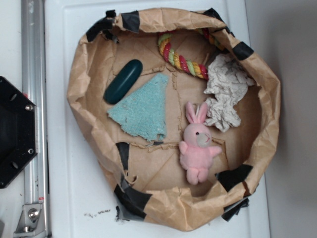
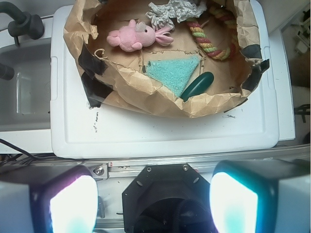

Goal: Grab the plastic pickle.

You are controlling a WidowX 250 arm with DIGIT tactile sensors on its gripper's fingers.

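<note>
Hovering well back, my gripper [image 2: 153,204] spread wide, empty. Plastic pickle [image 1: 123,81] looks light, stiff, slick; I'd pinch across its narrow middle, beside teal cloth [image 1: 143,109].

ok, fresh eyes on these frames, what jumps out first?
Probably the pink bunny lying low in the crumpled paper-lined basket, with the striped rope at the top. The dark green plastic pickle lies upper left, beside the teal cloth. The gripper is wide open, outside the basket.
</note>
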